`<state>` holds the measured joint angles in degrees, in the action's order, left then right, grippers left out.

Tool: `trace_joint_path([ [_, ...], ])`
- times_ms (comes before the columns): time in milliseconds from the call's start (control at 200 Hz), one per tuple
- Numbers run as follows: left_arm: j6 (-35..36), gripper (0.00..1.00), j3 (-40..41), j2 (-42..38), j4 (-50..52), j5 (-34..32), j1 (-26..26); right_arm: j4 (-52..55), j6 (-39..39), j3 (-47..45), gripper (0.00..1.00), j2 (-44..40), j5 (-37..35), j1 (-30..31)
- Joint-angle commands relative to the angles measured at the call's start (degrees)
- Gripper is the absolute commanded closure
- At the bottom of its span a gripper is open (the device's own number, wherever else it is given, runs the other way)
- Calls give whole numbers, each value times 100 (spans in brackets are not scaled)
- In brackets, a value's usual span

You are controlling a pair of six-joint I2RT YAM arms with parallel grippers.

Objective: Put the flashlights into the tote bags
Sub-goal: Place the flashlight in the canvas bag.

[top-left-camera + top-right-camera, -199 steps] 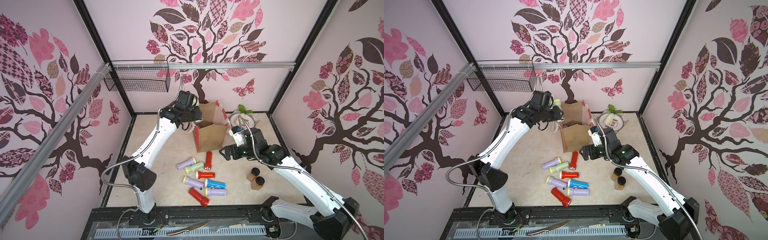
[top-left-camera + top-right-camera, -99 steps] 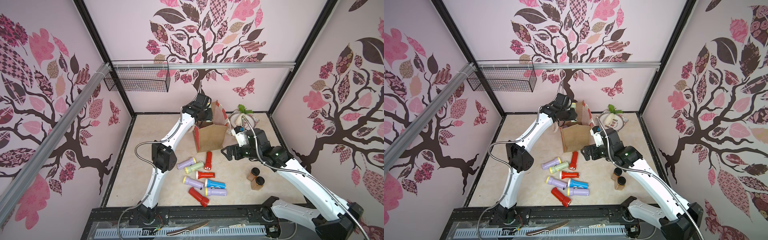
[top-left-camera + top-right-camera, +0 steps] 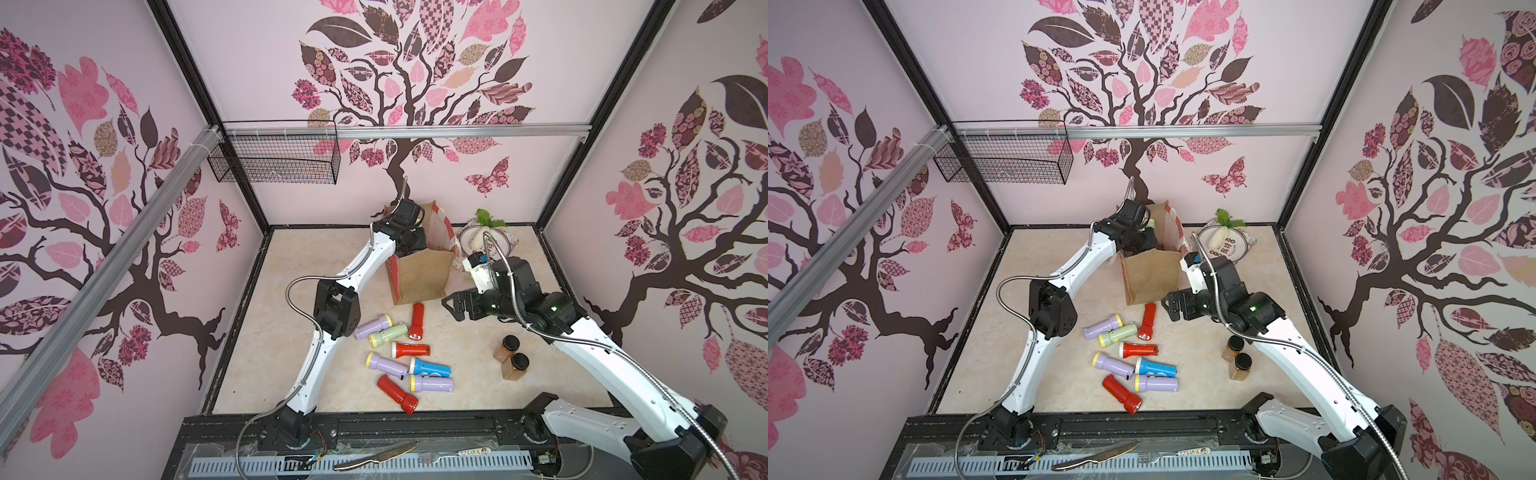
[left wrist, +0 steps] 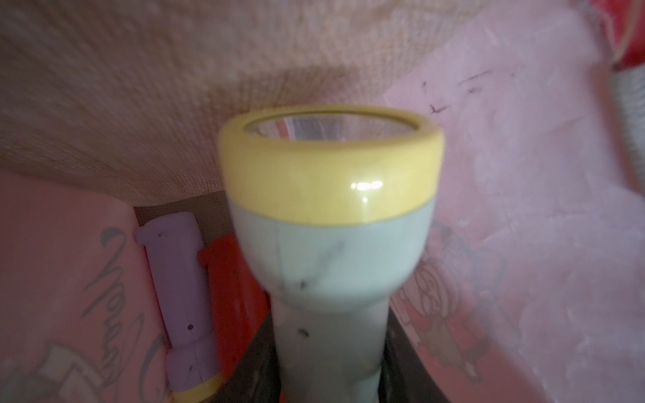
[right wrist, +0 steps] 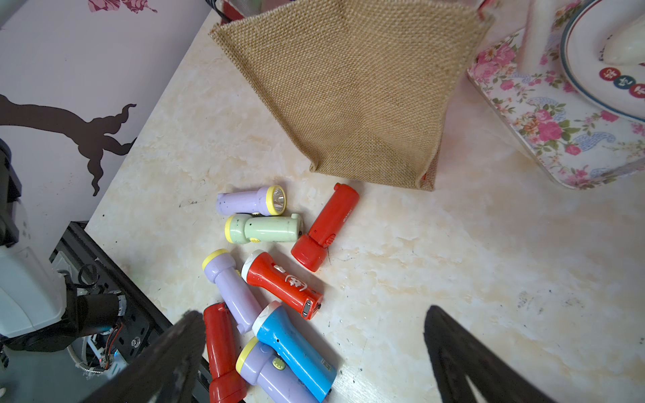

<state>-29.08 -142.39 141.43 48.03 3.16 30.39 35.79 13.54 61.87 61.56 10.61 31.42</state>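
Cream marbled worktop (image 3: 291,257) fills your view. Counting 6 o'clock as the edge by the arm bases, eight loose flashlights (image 3: 410,350) lie near the middle: red, lilac, pale green and one blue flashlight (image 3: 430,368). At 3 o'clock of them stand two brown jars (image 3: 511,358), side by side. Your right jaws hang spread and empty above the worktop between those jars and the tote bag (image 3: 419,278), which stands upright toward 12 o'clock. Your left jaws are down inside its mouth, pinching a green yellow-ringed flashlight (image 4: 331,244) by the barrel; a lilac flashlight (image 4: 181,296) and a red flashlight (image 4: 234,300) lie at the bag's bottom. At 1 o'clock sits a plate (image 3: 1241,245) carrying a white radish (image 3: 1217,237).
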Motion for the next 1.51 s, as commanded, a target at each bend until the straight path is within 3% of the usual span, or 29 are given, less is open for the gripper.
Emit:
trace_joint_path([
  [0,-48,100,141,-35,-438,23,-28,60,-34,145,0,-39,-101,25],
  [95,-72,100,276,-110,-549,66,-33,45,-42,171,0,-48,-136,23],
  [285,-74,77,380,-296,-712,62,-25,22,-99,297,0,-4,-183,28],
  [425,-27,50,387,-520,-771,23,-26,33,-122,368,0,-10,-277,22],
  [715,12,30,299,-1119,-880,132,-37,68,-146,420,0,-47,-368,27],
  [920,106,27,602,-1928,-808,202,-38,149,-33,460,0,-39,-392,28],
  [1155,113,19,2321,-3620,-1276,520,28,581,18,564,0,4,-743,30],
  [1500,-50,18,4424,-5582,-955,287,289,754,222,241,0,-48,-298,35],
])
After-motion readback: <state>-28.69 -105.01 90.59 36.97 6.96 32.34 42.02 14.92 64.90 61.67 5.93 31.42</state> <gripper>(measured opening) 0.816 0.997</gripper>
